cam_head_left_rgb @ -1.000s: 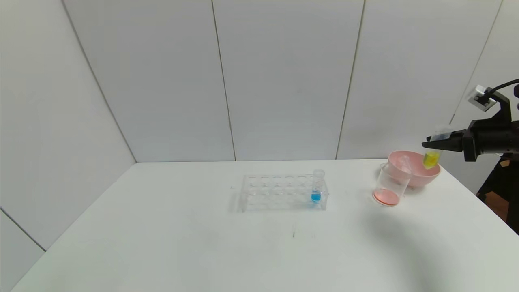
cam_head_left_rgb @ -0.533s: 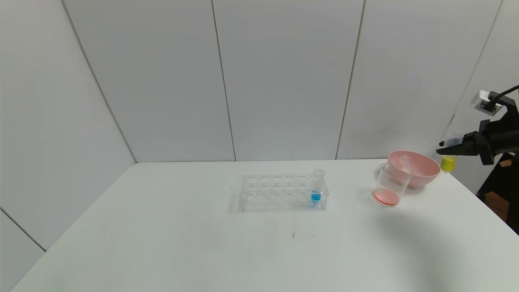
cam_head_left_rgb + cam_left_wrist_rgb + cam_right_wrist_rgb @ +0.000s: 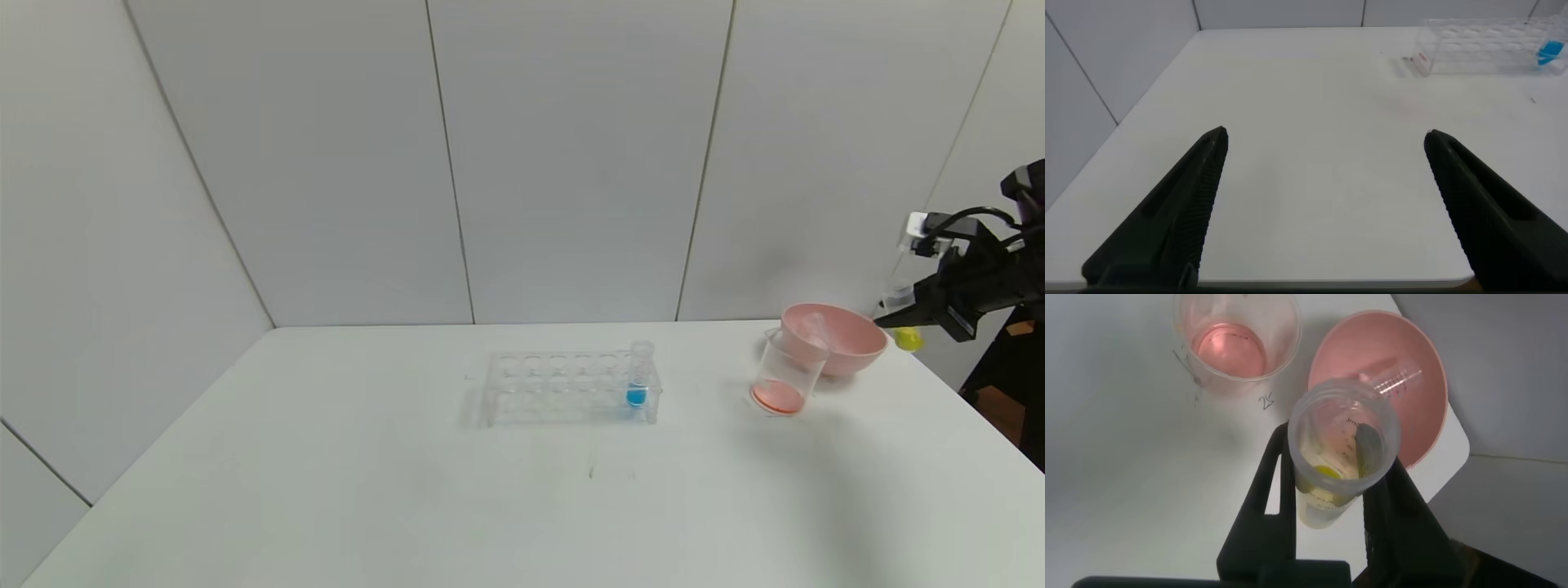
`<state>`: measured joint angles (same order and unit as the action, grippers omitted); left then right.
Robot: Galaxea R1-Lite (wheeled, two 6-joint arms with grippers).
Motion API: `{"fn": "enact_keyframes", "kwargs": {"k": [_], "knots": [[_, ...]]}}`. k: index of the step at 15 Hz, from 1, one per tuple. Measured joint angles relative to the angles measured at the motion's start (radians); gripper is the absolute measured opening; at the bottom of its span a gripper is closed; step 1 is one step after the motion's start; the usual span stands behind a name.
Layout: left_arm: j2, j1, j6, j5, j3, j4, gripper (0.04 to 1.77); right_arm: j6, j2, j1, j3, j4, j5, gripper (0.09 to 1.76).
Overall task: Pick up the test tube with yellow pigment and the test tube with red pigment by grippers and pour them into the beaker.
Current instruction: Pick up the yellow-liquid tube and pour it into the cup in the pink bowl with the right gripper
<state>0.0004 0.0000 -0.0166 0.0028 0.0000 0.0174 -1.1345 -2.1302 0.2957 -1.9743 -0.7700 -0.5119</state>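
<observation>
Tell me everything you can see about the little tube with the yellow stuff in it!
The test tube with yellow pigment is a small clear tube, plastic or glass by its look, with a wider rim and printed marks on its side. A little yellow liquid sits at its bottom. The right gripper is shut on it below the rim, holding it in the air with its open mouth up, beside the pink bowl at the table's far right edge.

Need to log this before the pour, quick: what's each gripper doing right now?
Left gripper: open, holding nothing, above the table.
Right gripper: shut on the test tube with yellow pigment, beside the pink bowl.
</observation>
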Motion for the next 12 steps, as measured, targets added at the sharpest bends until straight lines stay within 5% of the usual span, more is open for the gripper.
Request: {"fn": "enact_keyframes", "kwargs": {"k": [12], "knots": [[0.000,0.000,0.000,0.000,0.000,0.003,1.72,-0.027,-0.015,-0.142,-0.026,0.017,0.269,0.52]]}}
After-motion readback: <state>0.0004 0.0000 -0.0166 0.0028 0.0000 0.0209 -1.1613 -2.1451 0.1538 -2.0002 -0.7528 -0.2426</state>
